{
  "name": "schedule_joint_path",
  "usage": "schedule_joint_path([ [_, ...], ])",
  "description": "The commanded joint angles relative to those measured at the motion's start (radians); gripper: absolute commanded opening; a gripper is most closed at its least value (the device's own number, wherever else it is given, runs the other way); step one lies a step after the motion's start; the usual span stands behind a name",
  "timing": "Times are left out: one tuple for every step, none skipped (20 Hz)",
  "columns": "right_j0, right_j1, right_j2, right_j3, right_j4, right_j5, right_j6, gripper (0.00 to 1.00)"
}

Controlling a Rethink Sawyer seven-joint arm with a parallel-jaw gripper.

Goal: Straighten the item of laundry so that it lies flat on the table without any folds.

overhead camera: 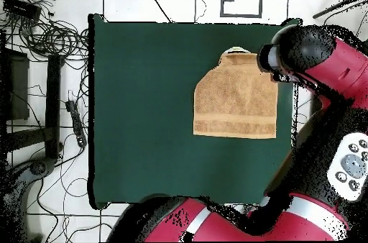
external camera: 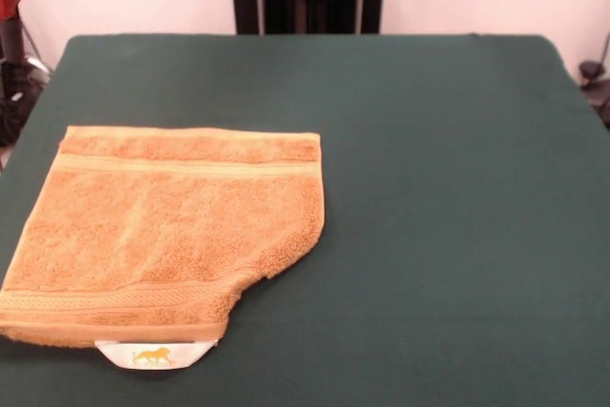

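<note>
Orange-tan terry towel (external camera: 167,231) lies on your green felt counter's (external camera: 429,188) left side, near-right corner folded under; jaws' state indiscernible.

Towel (external camera: 172,231) on table (external camera: 457,188), front view: left half, near front edge; tag (external camera: 154,356) at front.

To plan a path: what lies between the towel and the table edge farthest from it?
Nothing: front view shows only bare green table beside the towel.

Orange-tan striped towel (external camera: 172,231), white tag (external camera: 154,355), dark green table (external camera: 457,188)
</note>
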Motion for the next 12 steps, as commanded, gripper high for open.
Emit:
schedule_joint_path([
  [0.072, 0.009, 0.15, 0.18, 0.055, -0.052, 0.16, 1.0],
  [0.077, 0.008, 0.15, 0.186, 0.061, -0.058, 0.171, 1.0],
  [0.08, 0.008, 0.152, 0.191, 0.065, -0.067, 0.174, 1.0],
  [0.083, 0.008, 0.15, 0.195, 0.069, -0.071, 0.181, 1.0],
  [0.086, 0.008, 0.149, 0.197, 0.074, -0.07, 0.186, 1.0],
  [0.089, 0.009, 0.148, 0.199, 0.078, -0.068, 0.19, 1.0],
  [0.091, 0.01, 0.146, 0.197, 0.083, -0.062, 0.192, 1.0],
  [0.093, 0.011, 0.145, 0.195, 0.087, -0.056, 0.195, 1.0],
  [0.1, 0.015, 0.139, 0.19, 0.085, -0.043, 0.195, 1.0],
  [0.101, 0.019, 0.136, 0.186, 0.091, -0.028, 0.208, 1.0],
  [0.103, 0.024, 0.133, 0.182, 0.097, -0.013, 0.221, 1.0],
  [0.1, 0.022, 0.141, 0.19, 0.107, -0.01, 0.216, 1.0],
])
